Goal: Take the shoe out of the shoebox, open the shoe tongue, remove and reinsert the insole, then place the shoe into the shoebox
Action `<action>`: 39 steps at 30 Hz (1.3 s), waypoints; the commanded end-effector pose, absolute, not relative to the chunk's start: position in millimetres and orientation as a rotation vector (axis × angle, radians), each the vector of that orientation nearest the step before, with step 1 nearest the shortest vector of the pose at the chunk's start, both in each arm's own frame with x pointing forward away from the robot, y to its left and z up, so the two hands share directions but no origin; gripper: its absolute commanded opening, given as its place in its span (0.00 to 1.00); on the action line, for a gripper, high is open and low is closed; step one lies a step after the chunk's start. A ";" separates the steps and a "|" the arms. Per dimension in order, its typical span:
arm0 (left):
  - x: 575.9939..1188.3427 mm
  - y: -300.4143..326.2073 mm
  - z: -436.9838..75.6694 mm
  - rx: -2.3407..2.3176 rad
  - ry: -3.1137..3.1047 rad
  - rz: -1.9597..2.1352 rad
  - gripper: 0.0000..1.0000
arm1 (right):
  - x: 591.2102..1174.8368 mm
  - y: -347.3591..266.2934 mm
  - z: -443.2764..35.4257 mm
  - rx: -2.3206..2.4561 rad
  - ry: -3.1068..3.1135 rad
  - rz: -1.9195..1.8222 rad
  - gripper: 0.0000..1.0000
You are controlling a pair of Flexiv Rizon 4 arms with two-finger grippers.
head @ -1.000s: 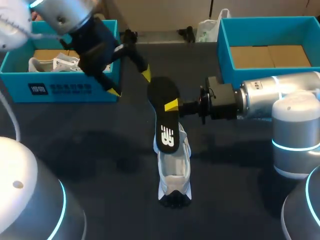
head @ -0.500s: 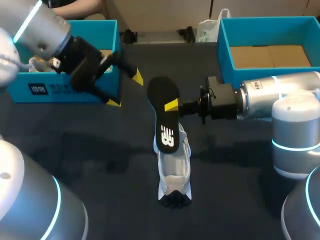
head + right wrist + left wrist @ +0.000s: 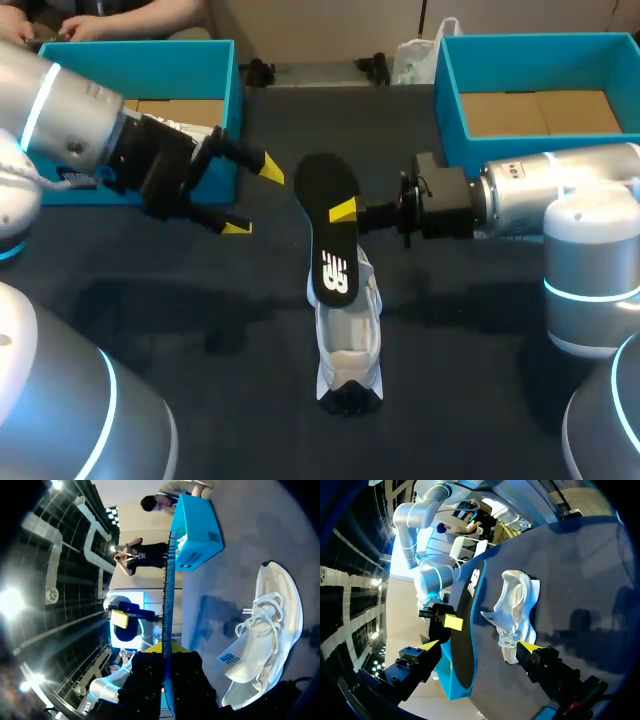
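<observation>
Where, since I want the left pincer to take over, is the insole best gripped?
On the free long edge of the insole, opposite where the right pincer pinches it, nearer the wide end away from the shoe. Bring the left pincer in sideways, one finger on each flat face: it is thin, and the shoe crowds the logo end.

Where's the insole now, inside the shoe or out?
Out: the right pincer holds the black insole up, apart from the white shoe.
</observation>
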State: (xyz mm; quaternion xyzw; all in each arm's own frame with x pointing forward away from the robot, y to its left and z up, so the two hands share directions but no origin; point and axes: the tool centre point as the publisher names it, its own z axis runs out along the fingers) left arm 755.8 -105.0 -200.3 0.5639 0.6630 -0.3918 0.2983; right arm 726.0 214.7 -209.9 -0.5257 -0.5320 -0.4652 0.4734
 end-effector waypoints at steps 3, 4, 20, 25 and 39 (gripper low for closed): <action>762.2 -116.3 -213.6 1.269 1.641 -1.115 1.00 | 725.8 216.0 -210.1 -1.289 -1.301 -1.139 0.00; 762.2 -116.3 -213.6 1.269 1.641 -1.115 1.00 | 725.8 216.0 -210.1 -1.289 -1.301 -1.139 0.00; 772.9 -146.3 -224.0 1.102 1.503 -1.157 1.00 | 725.8 216.0 -210.1 -1.289 -1.301 -1.139 0.00; 777.3 -157.1 -221.4 1.064 1.481 -1.176 1.00 | 725.8 216.0 -210.1 -1.289 -1.301 -1.139 0.00; 778.0 -178.8 -217.5 0.982 1.470 -1.154 0.48 | 725.8 216.0 -210.1 -1.289 -1.301 -1.139 0.00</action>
